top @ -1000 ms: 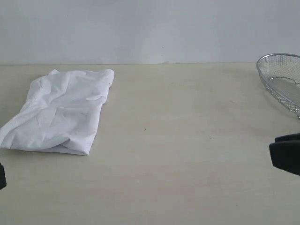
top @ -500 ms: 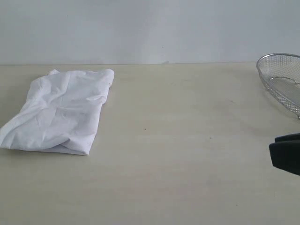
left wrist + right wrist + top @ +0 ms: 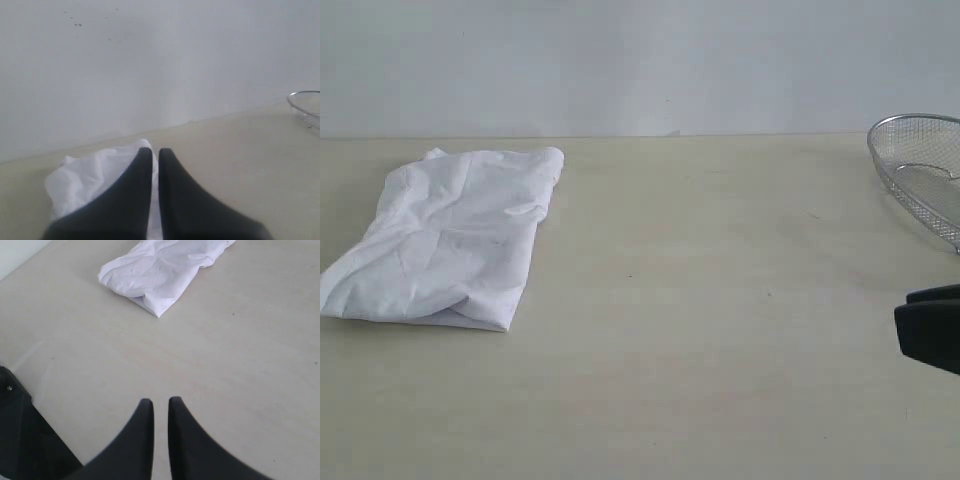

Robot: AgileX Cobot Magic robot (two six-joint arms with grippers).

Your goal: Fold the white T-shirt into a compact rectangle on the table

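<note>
Exterior view: a broad, pale beige bench (image 3: 720, 330) ran back to a plain white wall (image 3: 640, 60). The white T-shirt (image 3: 450, 240) lay on the bench as a rumpled folded rectangle. A wire-mesh basket (image 3: 920, 170) sat well apart from the shirt.

Left wrist view: the left claw (image 3: 155, 151) was clenched and empty, with the shirt just behind its tips.

Right wrist view: the right claw (image 3: 160, 401) was clenched to a slit and held nothing. It was over bare bench, well apart from the shirt.

- Exterior view faces the wall (image 3: 640, 60) across the counter (image 3: 720, 380).
- Left wrist view, low, faces it too.
- Right wrist view looks down; all share the white T-shirt (image 3: 450, 240).
</note>
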